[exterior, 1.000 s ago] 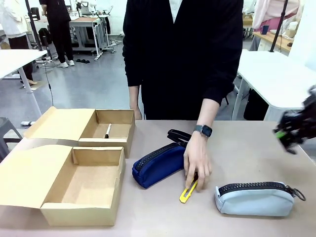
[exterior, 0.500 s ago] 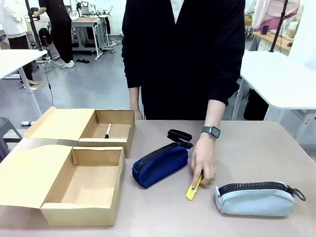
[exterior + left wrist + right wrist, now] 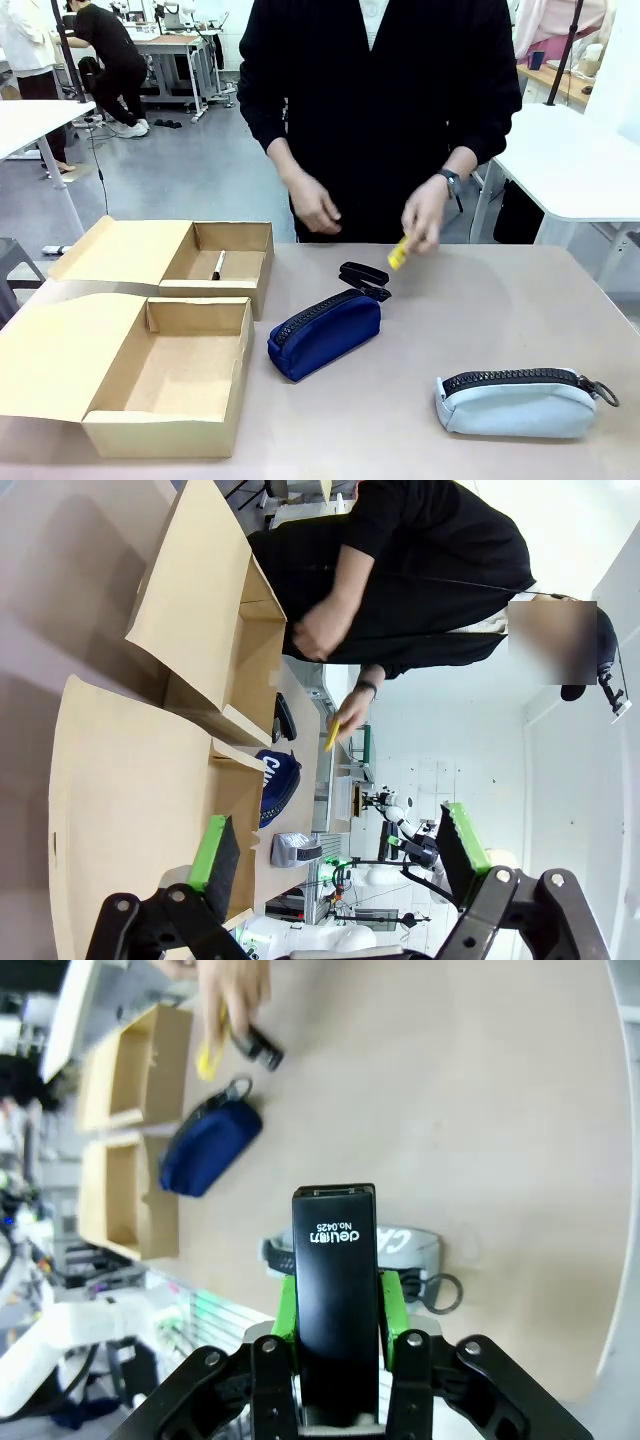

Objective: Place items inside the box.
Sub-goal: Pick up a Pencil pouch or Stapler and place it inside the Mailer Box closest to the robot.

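The person's hand holds the yellow utility knife [image 3: 399, 252] in the air above the table's far side. On the table lie the navy blue pouch [image 3: 325, 333], the grey pouch [image 3: 515, 402] and a small black stapler-like object [image 3: 363, 278]. The larger box [image 3: 170, 375] stands open at the near left, flap spread out to the left and nothing inside. A black marker pen [image 3: 218, 265] lies in the smaller box [image 3: 215, 258] behind it. My left gripper [image 3: 335, 850] is open above the larger box's flap [image 3: 130, 810]. My right gripper [image 3: 337, 1310] is shut on a black bar printed "deli" [image 3: 336, 1280], high over the grey pouch [image 3: 412, 1248].
The person stands at the table's far edge, both hands [image 3: 315, 205] raised off the table. Bare tabletop lies between the two pouches and to the right of the stapler-like object. White tables stand farther off on both sides.
The person's hand has lifted the yellow knife from the table up to waist height and raised the other hand. My right arm has left the front view's right edge.
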`<state>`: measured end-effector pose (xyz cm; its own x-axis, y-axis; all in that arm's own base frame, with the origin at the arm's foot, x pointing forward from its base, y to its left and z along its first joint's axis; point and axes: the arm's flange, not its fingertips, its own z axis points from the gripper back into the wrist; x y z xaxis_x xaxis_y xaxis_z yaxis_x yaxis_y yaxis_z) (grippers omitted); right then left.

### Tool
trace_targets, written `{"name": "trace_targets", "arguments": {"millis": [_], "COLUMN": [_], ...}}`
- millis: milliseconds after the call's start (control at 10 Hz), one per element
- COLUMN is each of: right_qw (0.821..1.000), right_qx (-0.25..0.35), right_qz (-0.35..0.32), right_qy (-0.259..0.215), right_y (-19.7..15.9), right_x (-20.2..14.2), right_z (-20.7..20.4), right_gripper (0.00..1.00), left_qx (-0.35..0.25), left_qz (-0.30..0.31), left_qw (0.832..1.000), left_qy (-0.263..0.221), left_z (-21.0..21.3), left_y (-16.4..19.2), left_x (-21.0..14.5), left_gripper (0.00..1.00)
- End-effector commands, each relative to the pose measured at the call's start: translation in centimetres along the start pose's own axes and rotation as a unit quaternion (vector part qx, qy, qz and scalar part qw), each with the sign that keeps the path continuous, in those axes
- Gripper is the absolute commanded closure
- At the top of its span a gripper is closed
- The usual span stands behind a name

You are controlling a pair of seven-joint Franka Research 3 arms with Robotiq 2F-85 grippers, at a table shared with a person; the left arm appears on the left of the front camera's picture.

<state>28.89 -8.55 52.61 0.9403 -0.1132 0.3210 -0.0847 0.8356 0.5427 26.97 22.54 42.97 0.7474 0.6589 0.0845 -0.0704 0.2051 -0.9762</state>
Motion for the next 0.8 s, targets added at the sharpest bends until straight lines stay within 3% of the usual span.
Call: {"name": "trace_targets", "arguments": {"millis": [0, 200, 300, 500, 700], "right_qw": [0.994, 0.977, 0.988, 0.98, 0.96], "right_qx": [0.022, 0.046, 0.055, 0.105, 0.166], "right_qz": [0.096, 0.182, 0.126, 0.119, 0.095], "right_qy": [0.042, 0.102, 0.065, 0.12, 0.206], "right_y": [4.8, 11.3, 15.8, 21.7, 25.1], "right_x": [-1.3, -2.7, -3.6, -7.1, -10.3], "right_z": [-2.7, -6.7, -9.6, -14.0, -19.8], "right_gripper": [0.64, 0.64, 0.64, 0.64, 0.64], "left_qx": [-0.008, -0.008, -0.008, -0.008, -0.008], "left_qz": [-0.011, -0.011, -0.011, -0.011, -0.011], "left_qw": [1.0, 1.0, 1.0, 1.0, 1.0], "left_qy": [0.001, 0.001, 0.001, 0.001, 0.001], "left_z": [0.0, 0.0, 0.0, 0.0, 0.0], "left_y": [0.1, 0.1, 0.1, 0.1, 0.1], "left_x": [-0.1, -0.1, -0.1, -0.1, -0.1], "left_gripper": [0.0, 0.0, 0.0, 0.0, 0.0]}}
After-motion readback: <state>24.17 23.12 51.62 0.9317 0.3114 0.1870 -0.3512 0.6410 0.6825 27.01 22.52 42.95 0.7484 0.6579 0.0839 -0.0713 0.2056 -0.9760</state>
